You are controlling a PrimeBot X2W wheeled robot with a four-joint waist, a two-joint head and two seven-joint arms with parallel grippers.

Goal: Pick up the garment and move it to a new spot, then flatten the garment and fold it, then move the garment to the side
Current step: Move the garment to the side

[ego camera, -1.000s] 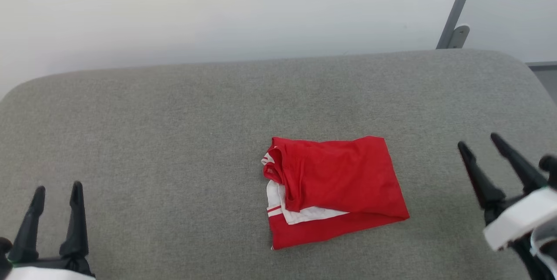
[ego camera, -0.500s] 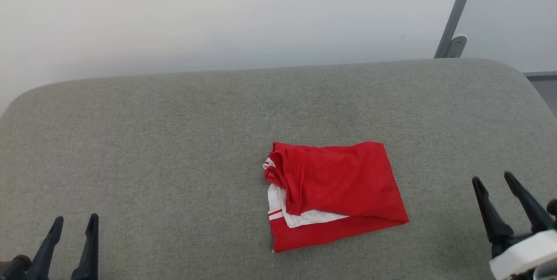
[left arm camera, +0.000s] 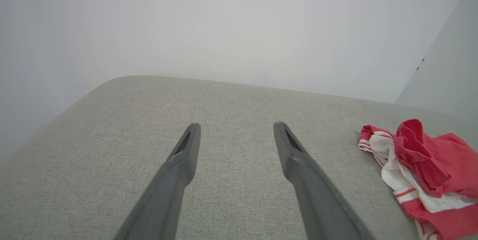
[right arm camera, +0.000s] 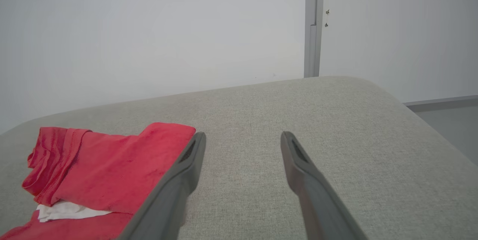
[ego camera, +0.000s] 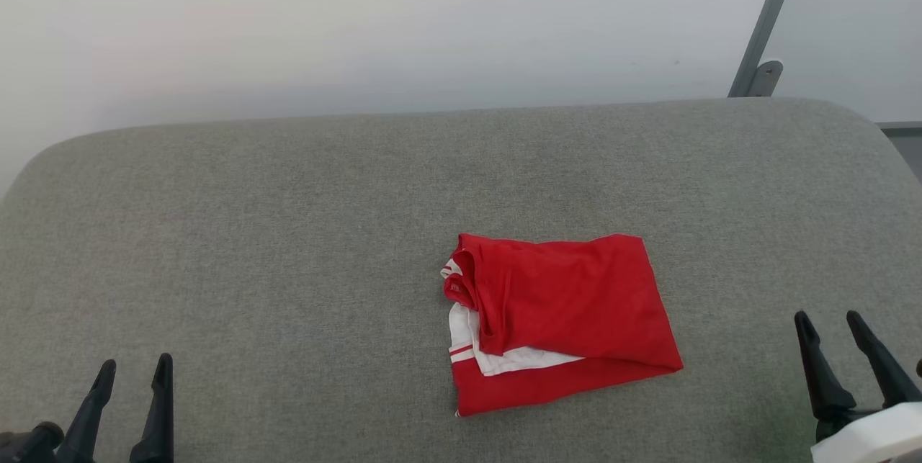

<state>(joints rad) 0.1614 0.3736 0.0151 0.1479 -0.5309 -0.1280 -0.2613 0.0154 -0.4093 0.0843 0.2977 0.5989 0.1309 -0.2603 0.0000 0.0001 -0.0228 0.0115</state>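
Lying folded: the garment [ego camera: 569, 304], a red soft-knit sports shirt, forms a rough rectangle. Its left end is bunched and rumpled, and its right end is smooth.
Trim: a white panel and red-and-white striped edging peek from between the layers at the shirt's lower left, seen closer in the left wrist view [left arm camera: 429, 165].
Garment place: right of the cushion's middle and nearer the front edge than the back edge. It lies flat on the weave, and neither gripper touches it [right arm camera: 112, 169].
Cushion: a grey upholstered cushion [ego camera: 288, 232] with a coarse woven cover, a wide flat top and rounded back corners.
Left gripper [ego camera: 136, 362]: two long, dark, tapered fingers stand parted with nothing between them [left arm camera: 236, 126]. It is at the front left corner, well apart from the shirt.
Right gripper [ego camera: 827, 317]: its fingers are spread and empty [right arm camera: 243, 135], with a pale housing behind them. It is at the front right corner, apart from the shirt's right end.
Room: a plain, matte, pale wall [ego camera: 360, 16] stands behind the cushion. A slim grey metal post [ego camera: 767, 24] rises by the back right corner.
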